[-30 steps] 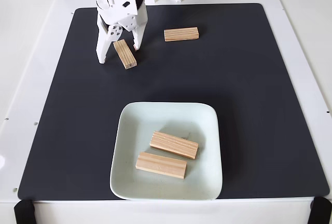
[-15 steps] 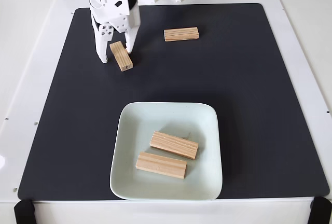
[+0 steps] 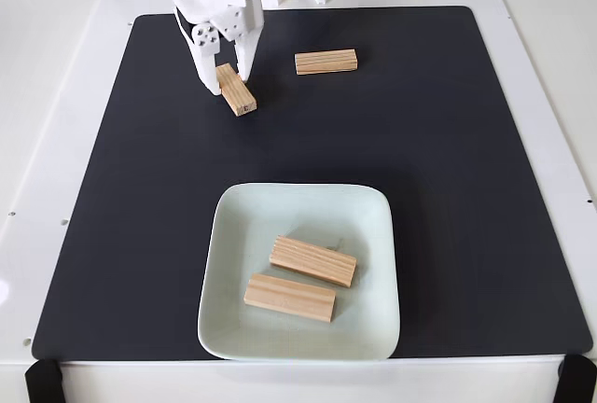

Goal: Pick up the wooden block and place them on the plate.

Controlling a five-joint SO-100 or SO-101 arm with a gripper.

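Up at the far edge of the black mat [image 3: 420, 188], well beyond the plate [image 3: 373, 212], the white hand [image 3: 229, 81] is down over a wooden block [image 3: 236, 90], one finger on each side of its far end; the fingers sit tight against it, so it looks pinched, though whether the block is off the mat cannot be told. A second block [image 3: 326, 61] lies flat on the mat just to the right of the hand, also well beyond the plate. On the plate itself two more blocks rest: one [image 3: 312, 261] near the middle, another [image 3: 289, 298] just in front of it, both angled alike. The mat lies on the white tabletop [image 3: 37, 142]
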